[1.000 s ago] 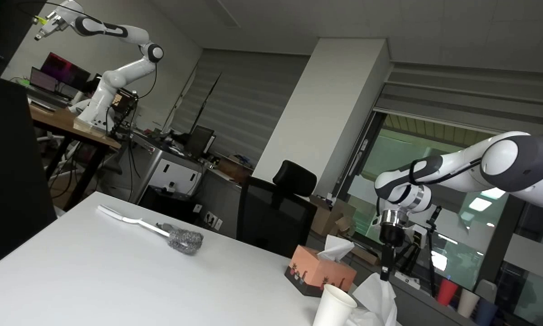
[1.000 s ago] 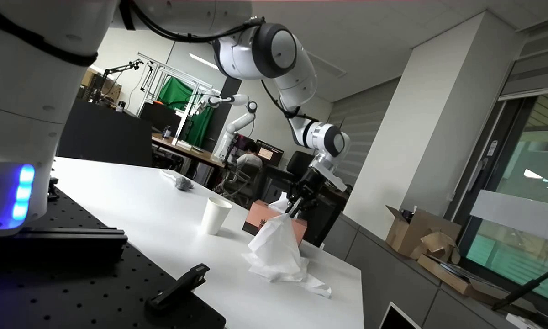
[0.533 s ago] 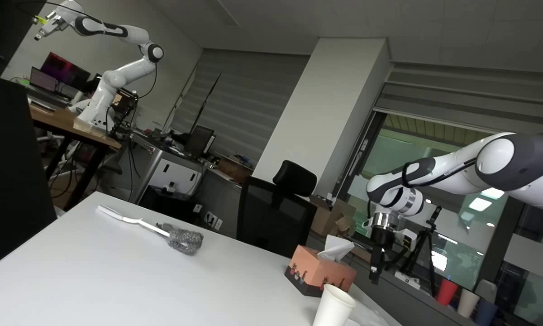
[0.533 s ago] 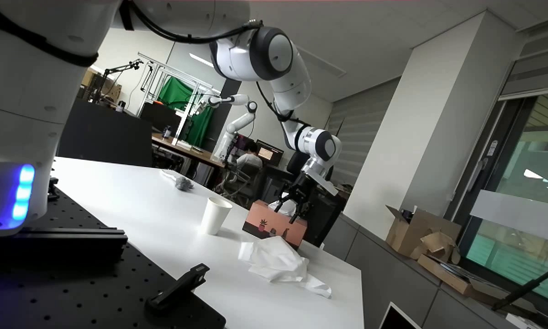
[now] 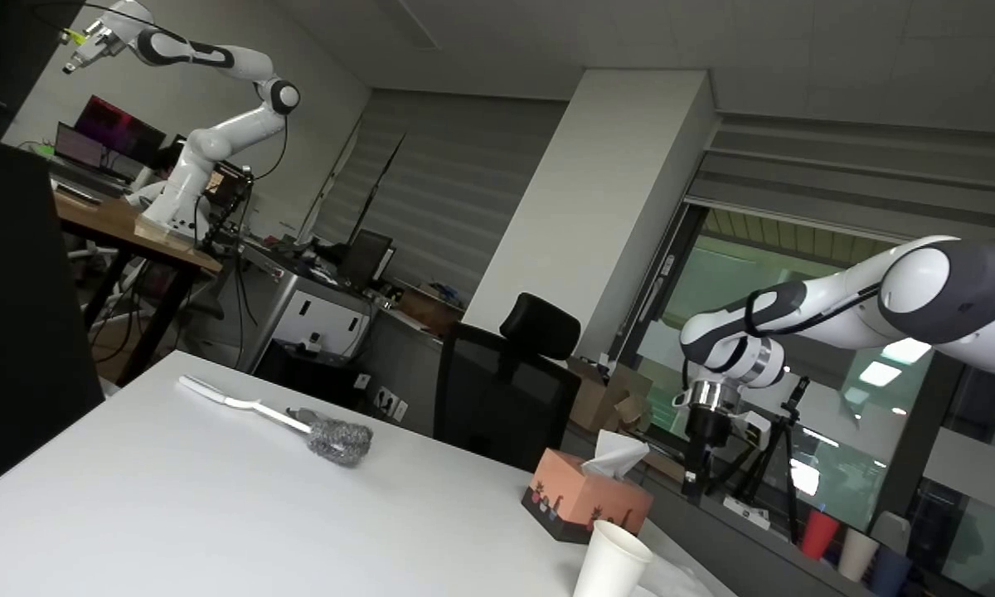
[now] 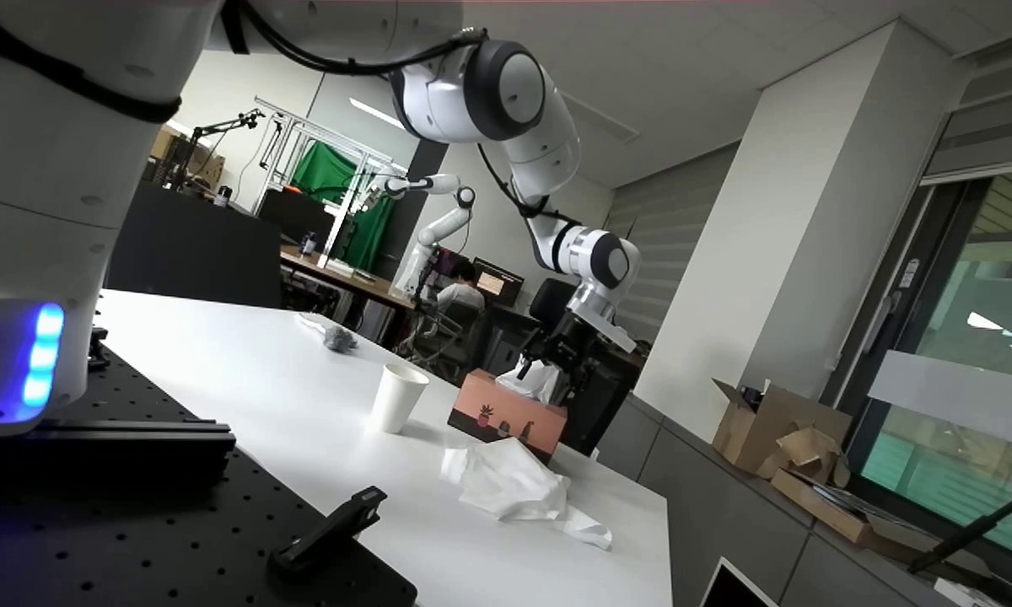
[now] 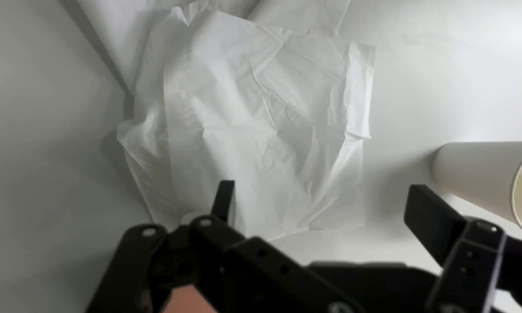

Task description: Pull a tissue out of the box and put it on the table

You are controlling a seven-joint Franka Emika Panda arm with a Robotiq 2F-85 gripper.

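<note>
A crumpled white tissue point(image 7: 261, 121) lies spread on the white table point(image 6: 244, 354), and in an exterior view this tissue point(image 6: 510, 485) sits just in front of the orange box point(image 6: 493, 405). Another tissue point(image 5: 615, 454) pokes up from the box's top. My gripper point(image 7: 322, 200) stands open above the near edge of the lying tissue, its fingers point(image 7: 224, 202) wide apart and gripping nothing. In the wrist view only an orange corner of the box point(image 7: 189, 300) shows past the left finger.
A white paper cup point(image 6: 399, 399) stands beside the tissue, close to the right finger in the wrist view. A white-handled scrubber with a grey head point(image 5: 340, 441) lies farther off. A black clamp point(image 6: 329, 531) sits on the dark base plate. Behind the table is a black chair point(image 5: 506, 398).
A second ago the gripper was shut on the tissue's peak, holding it up. The jaws have opened, the tissue has slumped onto the table, and the gripper has lifted slightly.
</note>
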